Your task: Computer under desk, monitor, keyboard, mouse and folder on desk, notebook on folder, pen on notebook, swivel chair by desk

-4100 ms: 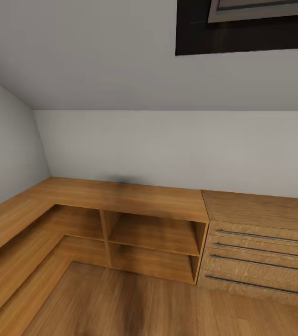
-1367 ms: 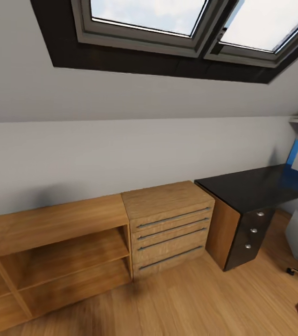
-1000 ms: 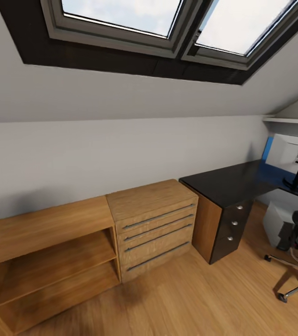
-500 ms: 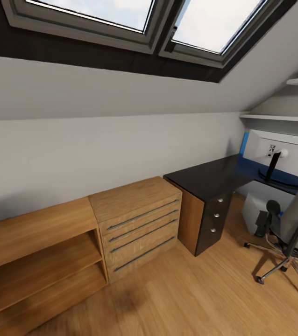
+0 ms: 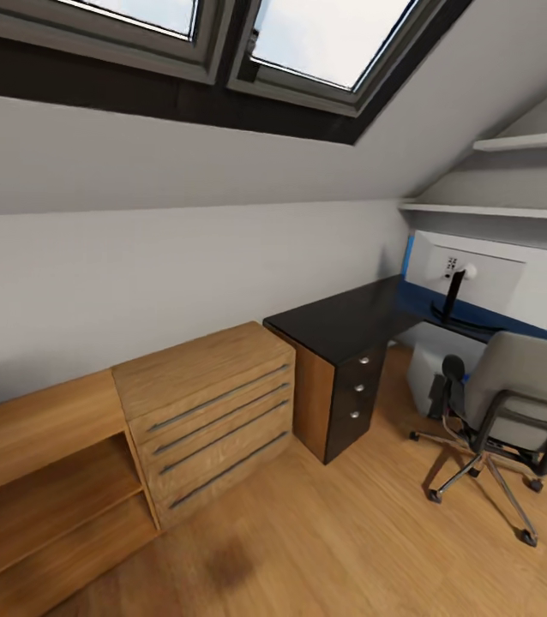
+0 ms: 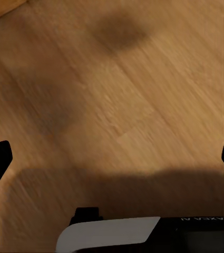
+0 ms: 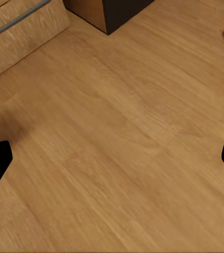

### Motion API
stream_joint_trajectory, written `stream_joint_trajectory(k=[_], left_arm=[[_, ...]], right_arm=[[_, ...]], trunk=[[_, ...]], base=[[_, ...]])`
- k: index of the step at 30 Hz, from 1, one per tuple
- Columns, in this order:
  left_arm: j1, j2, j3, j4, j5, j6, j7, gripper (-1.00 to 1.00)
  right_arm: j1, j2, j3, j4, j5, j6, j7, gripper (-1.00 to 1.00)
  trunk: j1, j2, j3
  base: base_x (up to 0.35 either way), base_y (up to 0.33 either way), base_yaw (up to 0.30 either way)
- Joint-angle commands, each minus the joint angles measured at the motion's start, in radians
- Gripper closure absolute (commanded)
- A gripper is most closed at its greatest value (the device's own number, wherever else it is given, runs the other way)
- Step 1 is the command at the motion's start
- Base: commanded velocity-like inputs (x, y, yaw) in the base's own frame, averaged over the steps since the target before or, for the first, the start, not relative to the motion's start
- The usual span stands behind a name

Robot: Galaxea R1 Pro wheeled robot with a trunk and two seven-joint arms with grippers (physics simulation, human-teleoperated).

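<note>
Desk [image 5: 342, 321] at right w/ monitor [image 5: 496, 283] on it (pale back showing); chair [image 5: 513, 386] just in front. Both grippers, left [image 6: 112, 158] & right [image 7: 112, 158], spread wide over wood floor [image 7: 122, 132], holding nothing, well apart from desk.

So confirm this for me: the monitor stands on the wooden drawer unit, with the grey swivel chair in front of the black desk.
Not quite. The head view shows the monitor standing on the black desk, against its blue back panel, not on the wooden drawer unit, whose top is bare. The rest holds: the grey swivel chair stands in front of the desk.
</note>
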Motion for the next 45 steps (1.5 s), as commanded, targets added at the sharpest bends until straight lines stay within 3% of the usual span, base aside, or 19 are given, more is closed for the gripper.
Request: stream_joint_trajectory(k=[1,45], left_arm=[[0.000,0.000,0.000,0.000,0.000,-0.003,0.000,-1.00],[0.000,0.000,0.001,0.014,0.000,0.004,0.000,-1.00]], right_arm=[[-0.001,0.001,-0.005,0.001,-0.006,-0.003,0.010,-1.00],[-0.001,0.000,-0.004,0.003,-0.005,-0.002,0.010,-1.00]], trunk=[[0.000,-0.001,-0.002],[0.000,-0.001,-0.061]], base=[[0.252,-0.217,-0.184],[0.281,-0.184,-0.177]])
